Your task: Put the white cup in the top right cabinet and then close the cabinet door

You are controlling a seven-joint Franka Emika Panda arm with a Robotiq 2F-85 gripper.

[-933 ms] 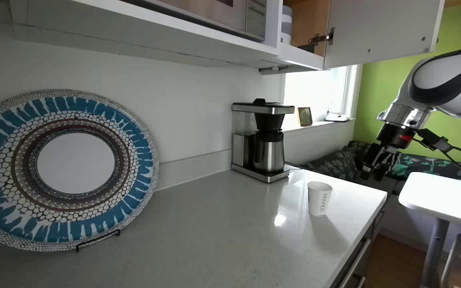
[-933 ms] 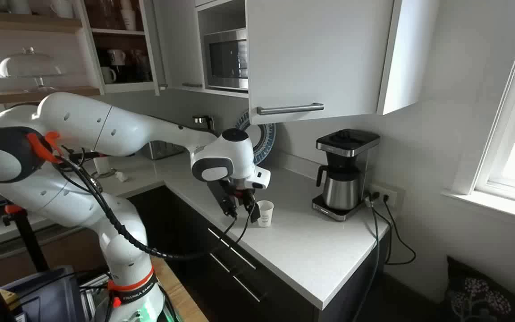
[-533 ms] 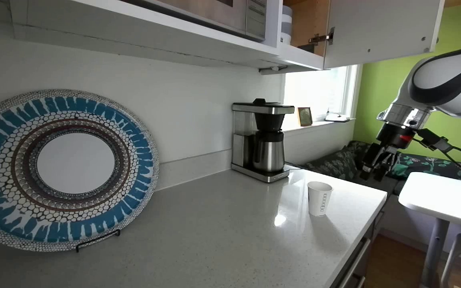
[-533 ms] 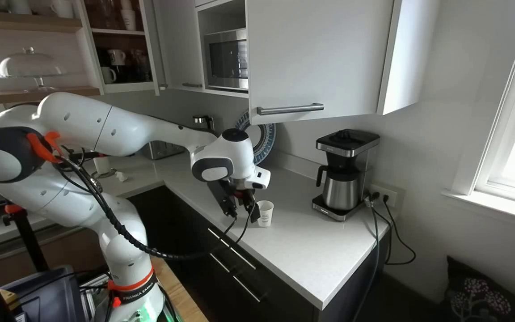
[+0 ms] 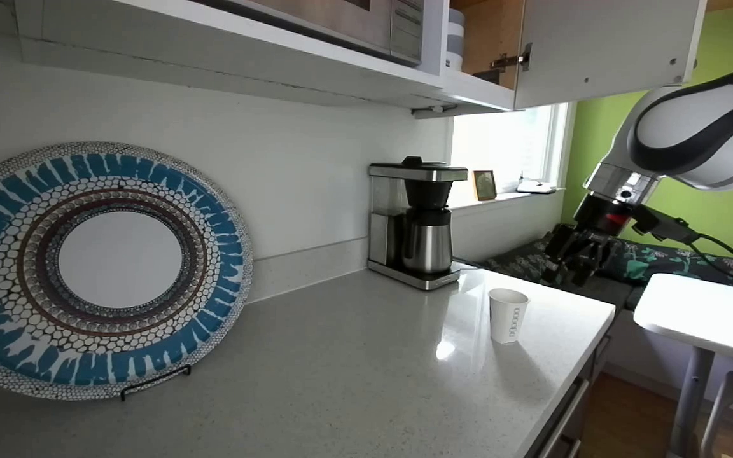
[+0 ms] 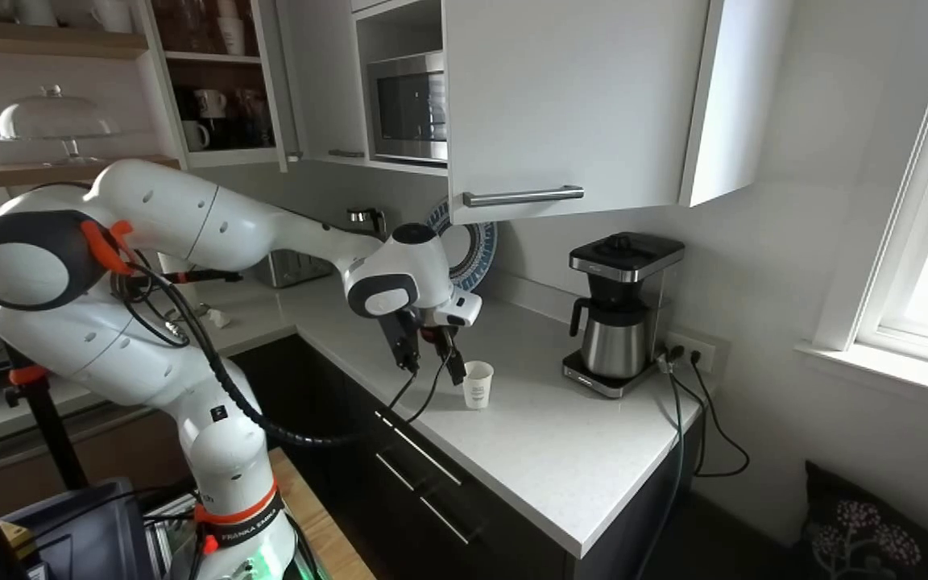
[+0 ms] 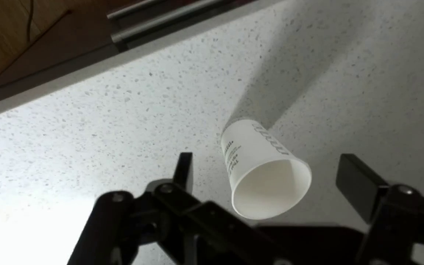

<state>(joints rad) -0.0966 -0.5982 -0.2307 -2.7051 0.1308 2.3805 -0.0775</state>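
Note:
The white cup stands upright on the counter, also in an exterior view and the wrist view; it has grey print on its side. My gripper is open and empty, above counter height near the cup; it also shows in an exterior view. In the wrist view the fingers lie on either side of the cup, apart from it. The top right cabinet shows its wood-brown inside; its outer side shows in an exterior view. The cabinet door stands open; its handled face shows too.
A coffee maker stands on the counter against the wall. A patterned round plate leans on a stand. The open door overhangs the counter near the arm. A microwave sits left of the door. Drawer handles line the counter front.
The arm has moved. The gripper has shifted left in one exterior view, and slightly up in the other. The cup and the cabinet door have not moved.

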